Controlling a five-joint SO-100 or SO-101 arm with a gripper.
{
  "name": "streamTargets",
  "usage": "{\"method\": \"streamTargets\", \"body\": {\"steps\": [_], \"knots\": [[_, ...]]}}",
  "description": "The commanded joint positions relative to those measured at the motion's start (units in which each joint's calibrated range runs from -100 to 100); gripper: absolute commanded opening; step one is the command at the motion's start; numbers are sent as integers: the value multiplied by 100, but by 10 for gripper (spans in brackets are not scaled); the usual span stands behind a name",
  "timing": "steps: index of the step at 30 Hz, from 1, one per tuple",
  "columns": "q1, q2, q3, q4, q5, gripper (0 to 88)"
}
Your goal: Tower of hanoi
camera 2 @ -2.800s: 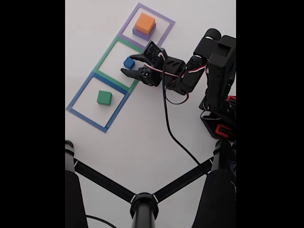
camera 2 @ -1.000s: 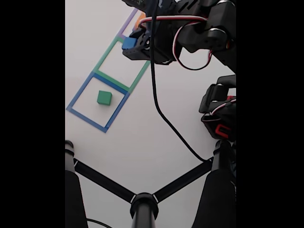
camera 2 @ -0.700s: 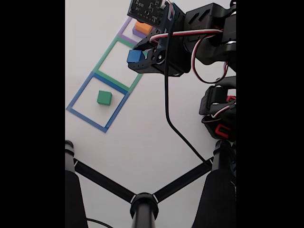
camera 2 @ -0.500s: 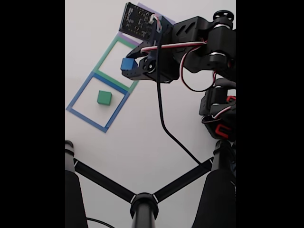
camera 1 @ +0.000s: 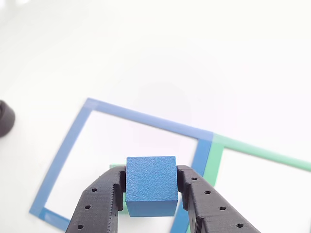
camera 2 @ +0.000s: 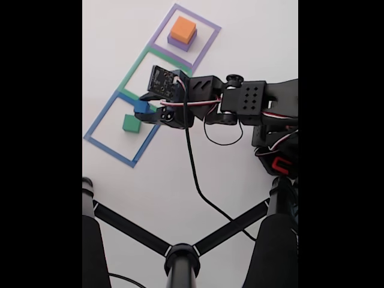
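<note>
While my hand (camera 1: pixel 151 193) gripped the blue block (camera 1: pixel 151 185) by two opposite faces, fingers closed down to the block's own width and nothing else between them, I held it in the air over the blue outline (camera 1: pixel 65 160) taped flat on the desk (camera 1: pixel 160 53). In the fixed view the blue block (camera 2: pixel 141 107) sat just above and to the right of the green block (camera 2: pixel 131 123), which lay inside that blue outline (camera 2: pixel 96 143). From the camera looking along my fingers, only a thin sliver of green (camera 1: pixel 116 167) showed behind the block and my left finger (camera 1: pixel 99 204), so most of my target was hidden from me.

I judged the main risk to be a bad landing. With the green block masked by what I carried, I could have come down off-centre, leaving the small cube overhanging an edge and ready to tip off as I let go. Coming down too hard or at a slant could also have shoved the green block sideways, even out of the blue outline. Opening my fingers while the cube was not yet seated would have dropped it, and a light cube may bounce or roll. A finger brushing the green block on the way out could have toppled both.

Beyond the blue outline, past the green outline (camera 2: pixel 137 68), the orange block (camera 2: pixel 182 27) rested on the purple block (camera 2: pixel 180 42), well clear of my hand.
</note>
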Motion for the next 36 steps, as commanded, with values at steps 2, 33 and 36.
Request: {"method": "streamTargets", "body": {"steps": [2,33,36], "knots": [[-92,1091,104,-1980,39,45],[-244,3919,-586,-4505,39,48],[-214,3895,-477,-4505,39,48]]}}
